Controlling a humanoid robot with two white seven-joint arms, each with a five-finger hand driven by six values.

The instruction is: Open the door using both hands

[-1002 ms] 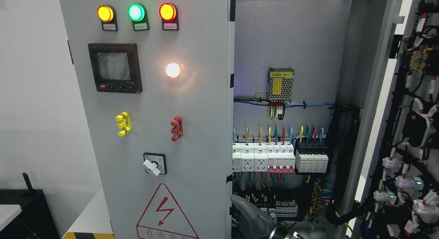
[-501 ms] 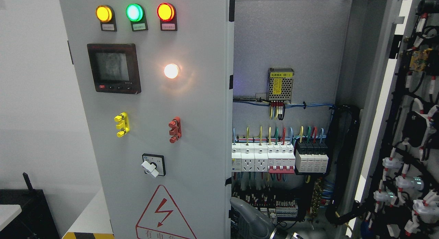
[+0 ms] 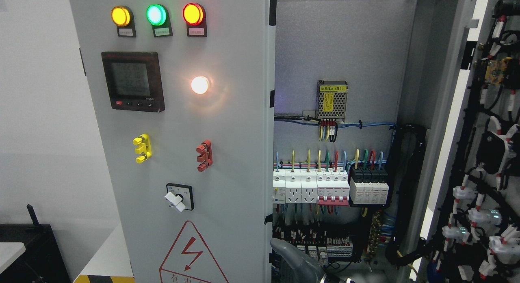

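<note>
The cabinet has two doors. The right door (image 3: 479, 112) stands swung wide at the right edge, its wired inner face showing. The left door (image 3: 227, 153) carries three indicator lamps (image 3: 155, 15), a meter display (image 3: 133, 81), a lit white lamp (image 3: 200, 85), a rotary switch (image 3: 177, 197) and a warning triangle (image 3: 191, 254). Its free edge stands just clear of the cabinet opening, so this door appears partly open. Behind the gap, the breaker row (image 3: 331, 187) and a power supply module (image 3: 332, 99) are exposed.

One grey hand (image 3: 294, 260) shows at the bottom, just right of the left door's free edge, near the lower terminal wiring. It is the right hand. Whether it is wide, narrow or holding anything cannot be told.

Step in hand, as judged: swing the left door outward.

- Keep contact on the door's edge or inner face, not on the wiring behind it.
- Push along the hinge arc, towards the left, steadily.
- Keep the fingers clear of the breakers and cable bundles.
- Avoid pressing the switch or lamps on the front panel.
</note>
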